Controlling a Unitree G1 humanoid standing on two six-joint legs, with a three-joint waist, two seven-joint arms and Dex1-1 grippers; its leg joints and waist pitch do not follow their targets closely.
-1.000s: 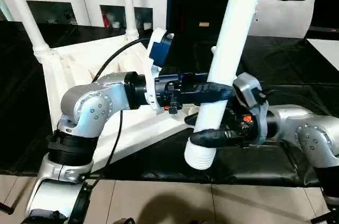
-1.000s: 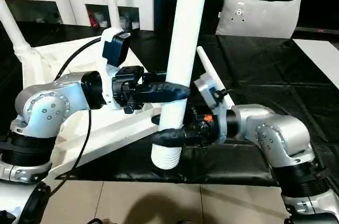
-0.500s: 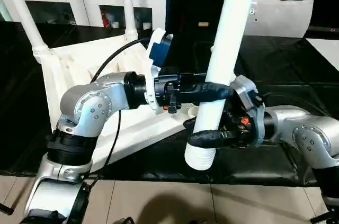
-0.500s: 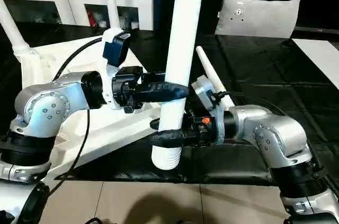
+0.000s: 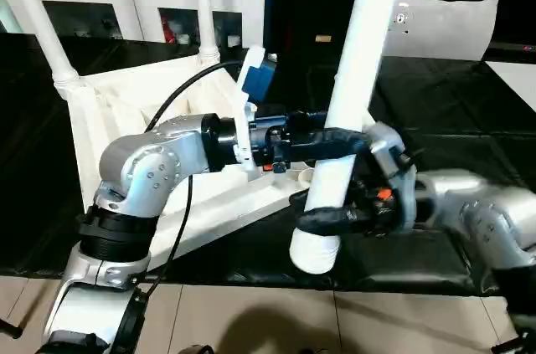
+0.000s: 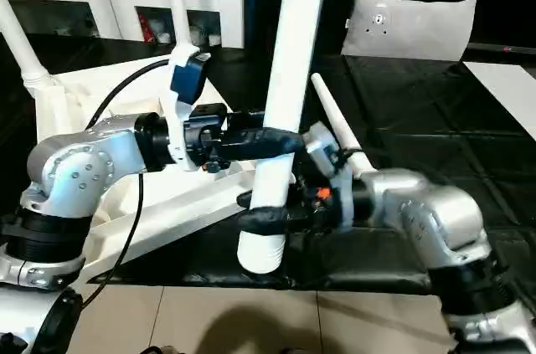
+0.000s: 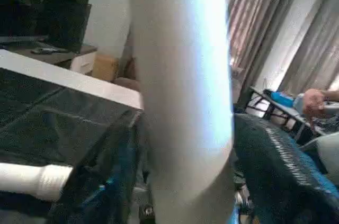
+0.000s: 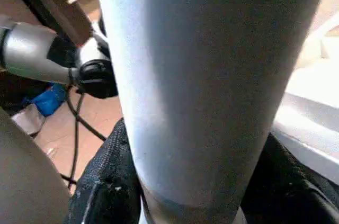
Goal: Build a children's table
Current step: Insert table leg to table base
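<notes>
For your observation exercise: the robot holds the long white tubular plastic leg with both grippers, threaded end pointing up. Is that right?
Not quite. Both grippers, left gripper and right gripper, do hold the long white tubular plastic leg, but its threaded end points down, as the left eye view shows.

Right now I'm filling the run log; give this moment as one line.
stage: leg fitting | left claw: around leg | right claw: gripping leg lower down | tabletop: upside down, two legs fitted

silver jointed forearms [image 5: 151, 166], black cable [image 5: 180, 90], blue-white wrist camera [image 5: 255, 78]
</notes>
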